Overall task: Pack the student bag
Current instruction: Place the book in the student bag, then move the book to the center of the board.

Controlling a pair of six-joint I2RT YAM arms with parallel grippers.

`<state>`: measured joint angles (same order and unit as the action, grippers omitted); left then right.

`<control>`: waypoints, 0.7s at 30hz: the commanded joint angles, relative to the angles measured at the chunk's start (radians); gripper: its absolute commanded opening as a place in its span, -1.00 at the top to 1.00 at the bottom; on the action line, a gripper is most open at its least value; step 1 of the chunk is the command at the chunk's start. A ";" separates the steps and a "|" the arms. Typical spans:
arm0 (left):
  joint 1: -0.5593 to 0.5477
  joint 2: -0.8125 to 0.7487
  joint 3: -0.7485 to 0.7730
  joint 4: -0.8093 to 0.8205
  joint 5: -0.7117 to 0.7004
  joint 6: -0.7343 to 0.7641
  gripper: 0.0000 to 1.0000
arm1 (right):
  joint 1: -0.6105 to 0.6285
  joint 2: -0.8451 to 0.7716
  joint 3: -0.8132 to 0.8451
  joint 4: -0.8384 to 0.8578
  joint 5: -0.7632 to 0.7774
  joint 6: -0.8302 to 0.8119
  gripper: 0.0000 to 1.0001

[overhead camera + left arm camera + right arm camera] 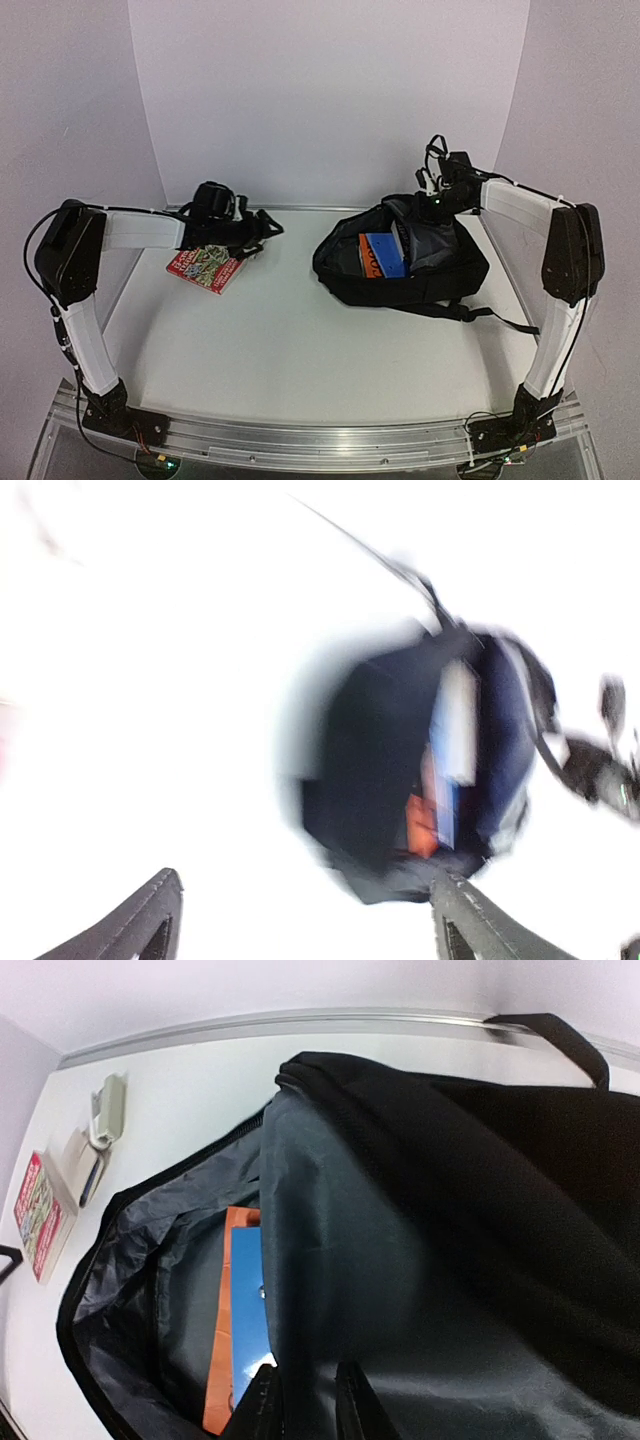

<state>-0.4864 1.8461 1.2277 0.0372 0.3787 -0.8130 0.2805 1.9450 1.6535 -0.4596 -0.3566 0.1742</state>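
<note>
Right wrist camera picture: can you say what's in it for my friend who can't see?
A large black soft fabric backpack lies open, grey lining showing, with an orange flat book and a blue flat book tucked inside. The jaws of the right gripper stand close together at the bottom edge, by the lining.

Black student bag (440, 275), lying unzipped right of centre, grey lining showing, seemingly books (382, 255) inside

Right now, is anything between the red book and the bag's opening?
Yes, the open left gripper, above the table. A small notebook and a stapler lie beside the red book, on the bag's side, and the bag's mouth gapes, with the right gripper at its flap. An orange book and a blue book already lie inside.
</note>
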 commanded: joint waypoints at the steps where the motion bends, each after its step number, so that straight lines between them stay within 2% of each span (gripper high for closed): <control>1: 0.163 -0.076 -0.041 -0.124 -0.046 0.059 -0.90 | 0.002 -0.011 -0.022 0.015 -0.010 -0.034 0.00; 3: 0.222 -0.072 -0.017 -0.172 -0.054 0.090 -0.96 | 0.002 -0.019 -0.030 0.015 -0.023 -0.036 -0.33; 7: 0.334 -0.045 0.041 -0.254 -0.093 0.160 -0.99 | 0.001 -0.042 -0.039 0.015 -0.052 -0.039 -0.65; 12: 0.407 0.038 0.174 -0.352 -0.182 0.225 -0.99 | 0.002 -0.058 -0.043 0.011 -0.095 -0.033 -0.75; 21: 0.436 0.250 0.395 -0.465 -0.284 0.315 -0.99 | 0.028 -0.096 -0.059 -0.003 -0.245 -0.035 -0.83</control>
<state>-0.0533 2.0072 1.5248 -0.3449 0.1629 -0.5715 0.2832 1.9256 1.6032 -0.4661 -0.5062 0.1467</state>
